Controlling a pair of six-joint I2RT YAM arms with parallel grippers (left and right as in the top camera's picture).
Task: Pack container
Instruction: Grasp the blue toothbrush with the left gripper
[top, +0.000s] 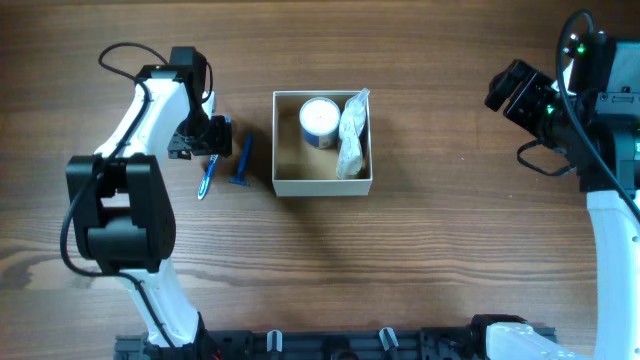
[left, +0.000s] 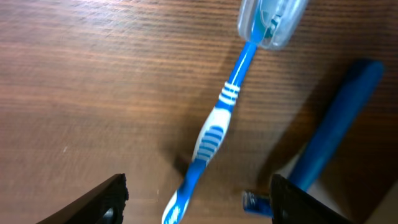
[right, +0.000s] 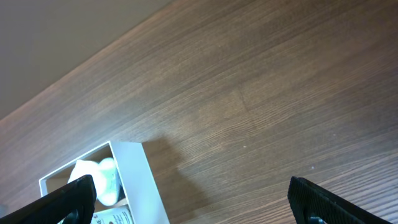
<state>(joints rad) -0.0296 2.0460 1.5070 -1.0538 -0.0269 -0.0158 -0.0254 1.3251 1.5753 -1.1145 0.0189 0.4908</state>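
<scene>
A square, shallow cardboard container (top: 322, 185) with cream walls sits mid-way across the wooden table (top: 420, 260). It holds a small round white jar (top: 319, 120) and, to that jar's right, a crinkled pale packet (top: 352, 135). Just left of the box lie a blue plastic razor (top: 243, 160) and a blue-and-white toothbrush (left: 214, 134) with a clear cap on its head. The left gripper (left: 198, 196) hangs over the toothbrush, spread wide and grasping nothing. The right gripper (right: 189, 202), well off to the right, is likewise spread and empty.

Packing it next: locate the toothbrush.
Overhead view: toothbrush lies on the table left of the container, beside the razor, under the left gripper.
</scene>
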